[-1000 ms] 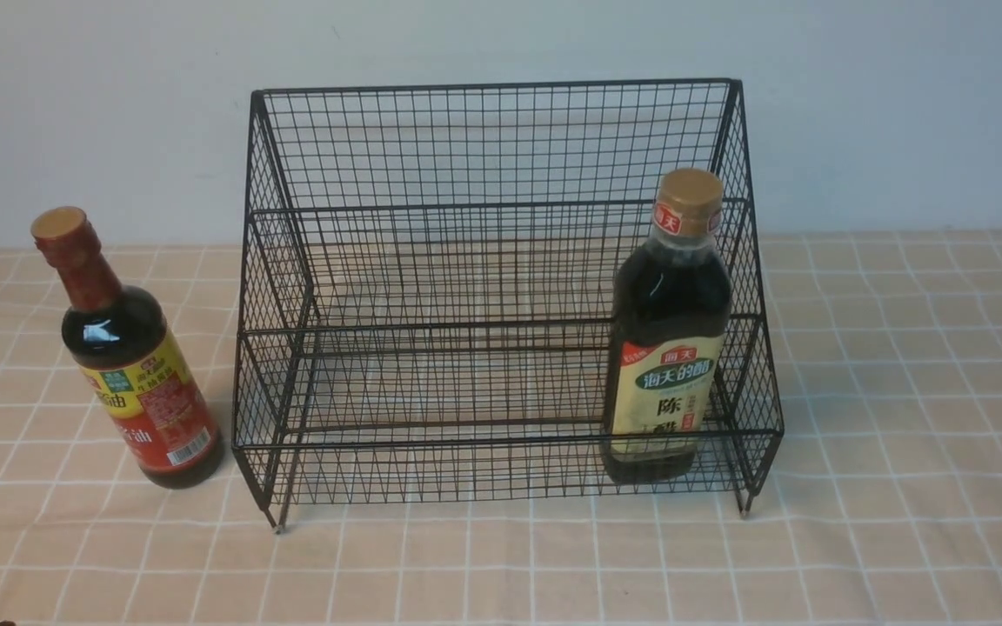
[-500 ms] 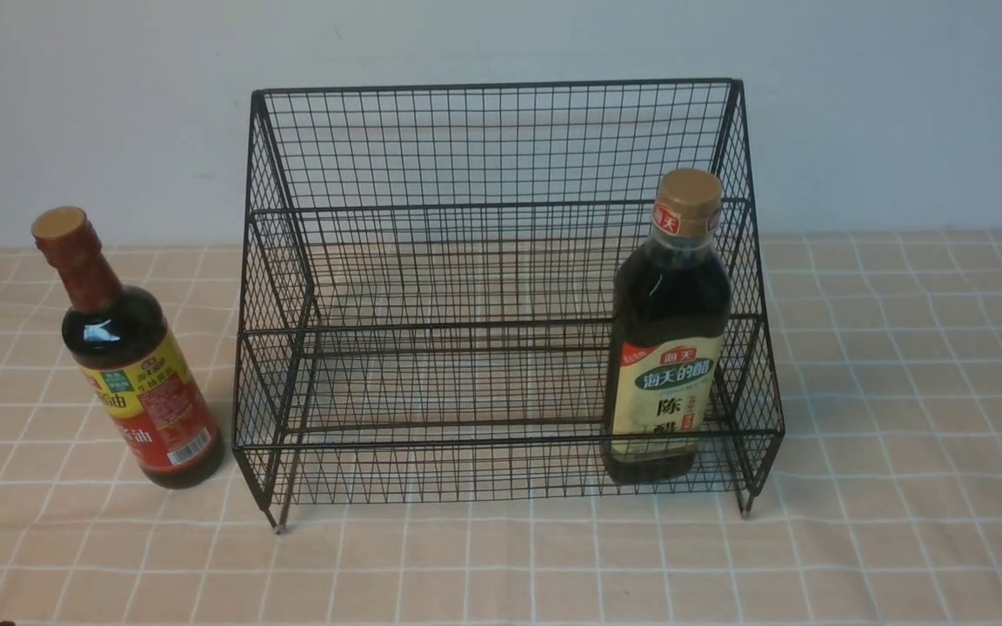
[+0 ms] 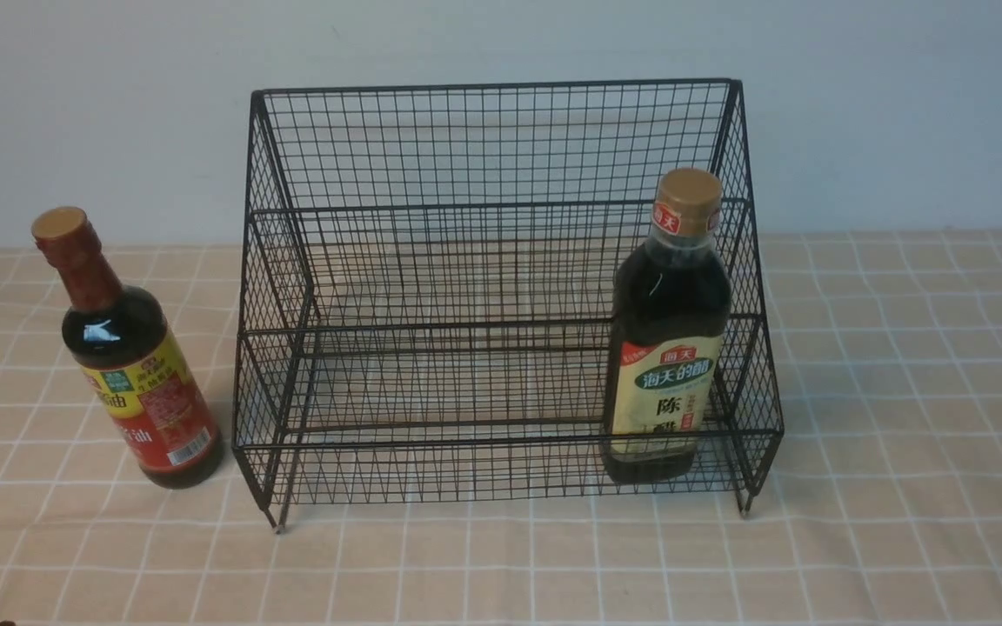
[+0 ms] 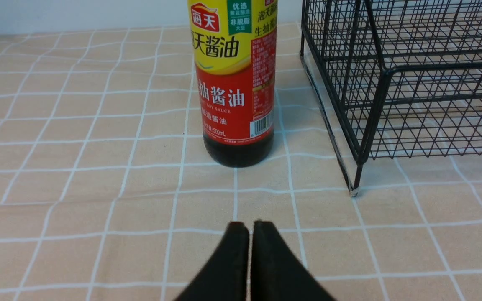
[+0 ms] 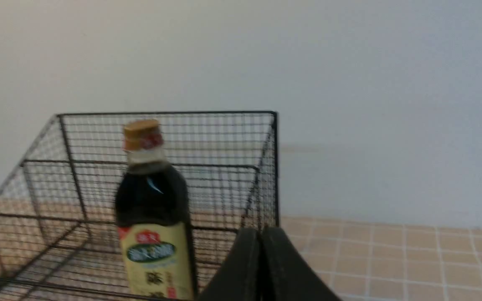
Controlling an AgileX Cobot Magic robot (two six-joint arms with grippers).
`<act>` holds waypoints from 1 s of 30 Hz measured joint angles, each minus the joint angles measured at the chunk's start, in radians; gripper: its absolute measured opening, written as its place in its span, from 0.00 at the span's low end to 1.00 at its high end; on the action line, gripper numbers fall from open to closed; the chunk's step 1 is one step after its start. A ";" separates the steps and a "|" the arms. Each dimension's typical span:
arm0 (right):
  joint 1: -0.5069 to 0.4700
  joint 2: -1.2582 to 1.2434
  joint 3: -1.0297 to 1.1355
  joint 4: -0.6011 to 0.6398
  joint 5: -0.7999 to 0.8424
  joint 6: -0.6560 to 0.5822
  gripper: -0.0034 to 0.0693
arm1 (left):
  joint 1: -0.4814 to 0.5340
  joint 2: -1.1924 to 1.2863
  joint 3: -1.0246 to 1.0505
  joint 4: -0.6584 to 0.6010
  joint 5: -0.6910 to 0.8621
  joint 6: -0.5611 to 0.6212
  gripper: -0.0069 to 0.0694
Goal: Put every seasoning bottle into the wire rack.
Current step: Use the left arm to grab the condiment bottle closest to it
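The black wire rack (image 3: 484,139) stands mid-table. A square-shouldered seasoning bottle (image 3: 671,330) with a cream-green label stands upright in its lower tier at the right end, behind the front rail. The red-necked seasoning bottle (image 3: 131,365) with a yellow-red label stands upright on the cloth, just left of the rack. Neither arm shows in the front view. In the left wrist view my left gripper (image 4: 249,223) is shut and empty, a short way in front of the red-labelled bottle (image 4: 234,83). My right gripper (image 5: 261,230) is shut and empty, near the rack's (image 5: 224,133) right end beside the cream-labelled bottle (image 5: 153,217).
A tan checked tablecloth (image 3: 901,391) covers the table. A plain pale wall (image 3: 901,113) rises close behind the rack. The rack's corner foot (image 4: 354,190) stands to one side of the red-labelled bottle in the left wrist view.
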 joint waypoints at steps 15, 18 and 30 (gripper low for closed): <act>-0.296 -0.077 0.368 0.014 -0.075 -0.096 0.03 | 0.000 0.000 0.000 0.000 -0.001 0.000 0.08; -0.296 -0.077 0.368 0.015 -0.078 -0.082 0.03 | 0.000 0.000 0.000 0.000 -0.001 0.000 0.08; -0.296 -0.077 0.369 0.018 -0.080 -0.067 0.03 | 0.000 0.000 0.000 0.000 -0.001 0.000 0.08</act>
